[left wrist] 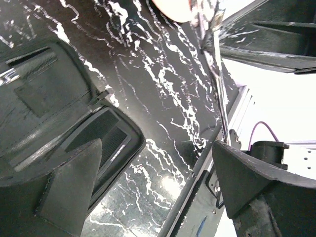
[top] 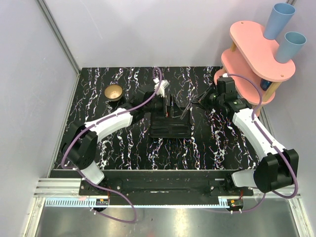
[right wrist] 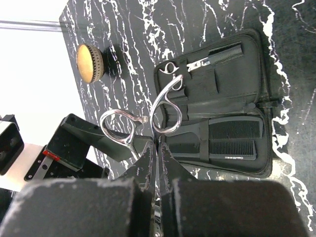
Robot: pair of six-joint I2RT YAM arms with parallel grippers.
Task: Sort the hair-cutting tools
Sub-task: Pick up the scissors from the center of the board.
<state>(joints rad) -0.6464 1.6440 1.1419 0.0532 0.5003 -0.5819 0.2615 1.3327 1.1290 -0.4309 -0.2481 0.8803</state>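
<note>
My right gripper (right wrist: 157,148) is shut on a pair of silver scissors (right wrist: 148,121), whose two finger loops stick out past the fingertips. In the top view it (top: 198,101) holds these scissors (top: 186,110) above the right edge of the open black case (top: 169,129). A second, smaller pair of scissors (right wrist: 171,69) lies tucked in the case (right wrist: 232,89), next to black combs (right wrist: 232,140). My left gripper (top: 165,100) is open and empty over the case's far end. In its own view (left wrist: 158,190) the case (left wrist: 44,113) is at the left and the held scissors' blade (left wrist: 216,74) at the upper right.
A small brass bowl (top: 114,92) stands at the back left and also shows in the right wrist view (right wrist: 89,62). A pink two-tier shelf (top: 256,54) with two blue cups (top: 279,20) stands at the back right, close behind the right arm.
</note>
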